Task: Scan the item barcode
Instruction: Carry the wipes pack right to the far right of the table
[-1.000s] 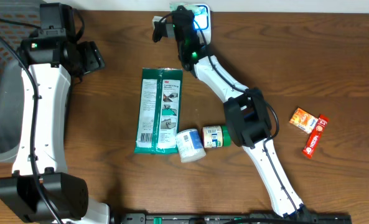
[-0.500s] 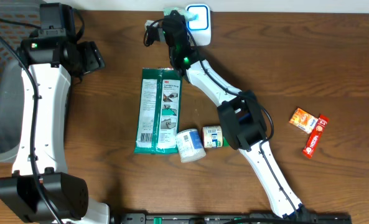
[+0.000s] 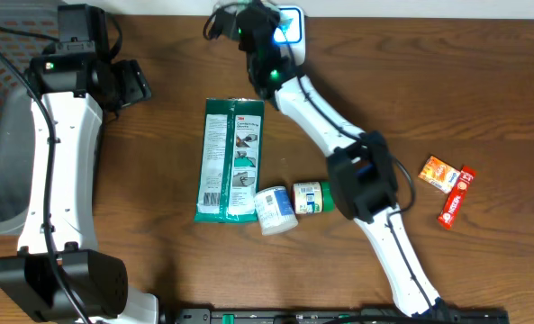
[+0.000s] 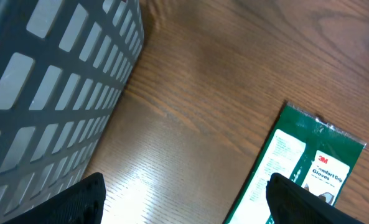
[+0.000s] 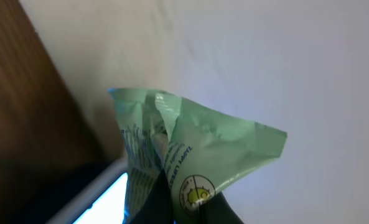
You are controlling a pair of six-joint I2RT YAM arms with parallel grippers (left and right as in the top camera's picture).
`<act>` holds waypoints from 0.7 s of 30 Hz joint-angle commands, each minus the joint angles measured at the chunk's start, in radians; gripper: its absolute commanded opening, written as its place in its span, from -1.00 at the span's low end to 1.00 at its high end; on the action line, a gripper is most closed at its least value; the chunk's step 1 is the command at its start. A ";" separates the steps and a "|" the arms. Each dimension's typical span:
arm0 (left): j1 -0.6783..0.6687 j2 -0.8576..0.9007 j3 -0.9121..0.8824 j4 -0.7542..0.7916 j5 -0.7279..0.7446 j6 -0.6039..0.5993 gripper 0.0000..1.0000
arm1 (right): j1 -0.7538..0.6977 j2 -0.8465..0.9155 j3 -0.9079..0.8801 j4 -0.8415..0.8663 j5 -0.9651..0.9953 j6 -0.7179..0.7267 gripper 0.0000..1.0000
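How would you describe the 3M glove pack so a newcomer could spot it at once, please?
On the wooden table, look at the middle. The 3M Comfort Grip Gloves pack lies flat there, a white tub and a small green-labelled jar at its near right corner. It alone is long, flat and dark green; those neighbours are small and round.

Looks like a robotics lab staged as a shop checkout: wood-grain desk (image 3: 483, 81) carrying a left arm (image 3: 59, 153) and right arm (image 3: 316, 103), retail glove packet (image 3: 232, 160) lying flat, blue-lit white scanner (image 3: 291, 20) beyond the packet, grey slotted basket (image 4: 60, 74) well to its left, tubs (image 3: 276, 210) and snack packs (image 3: 438, 173) to its right.
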 commanded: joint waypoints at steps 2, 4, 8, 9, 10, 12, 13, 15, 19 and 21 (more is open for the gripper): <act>0.006 -0.016 0.004 -0.002 -0.016 0.006 0.64 | -0.027 -0.243 0.012 -0.227 -0.005 0.417 -0.98; 0.006 -0.016 0.004 -0.002 -0.016 0.006 0.64 | -0.036 -0.313 0.012 -0.383 -0.051 0.523 -0.98; 0.006 -0.016 0.004 -0.002 -0.016 0.006 0.64 | -0.071 -0.461 0.012 -0.722 -0.221 0.675 -0.98; 0.006 -0.016 0.004 -0.002 -0.016 0.006 0.64 | -0.081 -0.489 0.012 -0.780 -0.259 0.696 -0.98; 0.006 -0.016 0.004 -0.002 -0.016 0.006 0.64 | -0.097 -0.521 0.012 -0.856 -0.310 0.719 -0.98; 0.006 -0.016 0.004 -0.002 -0.016 0.006 0.64 | -0.127 -0.575 0.012 -0.979 -0.373 0.728 -0.98; 0.006 -0.016 0.004 -0.002 -0.016 0.006 0.64 | -0.140 -0.593 0.012 -1.025 -0.388 0.729 -0.98; 0.006 -0.016 0.004 -0.002 -0.016 0.006 0.64 | -0.170 -0.628 0.012 -1.133 -0.396 0.756 -0.98; 0.006 -0.016 0.004 -0.002 -0.016 0.006 0.64 | -0.237 -0.656 0.012 -1.353 -0.395 0.790 -0.97; 0.006 -0.016 0.004 -0.002 -0.016 0.006 0.64 | -0.277 -0.653 0.007 -1.452 -0.391 0.791 -0.98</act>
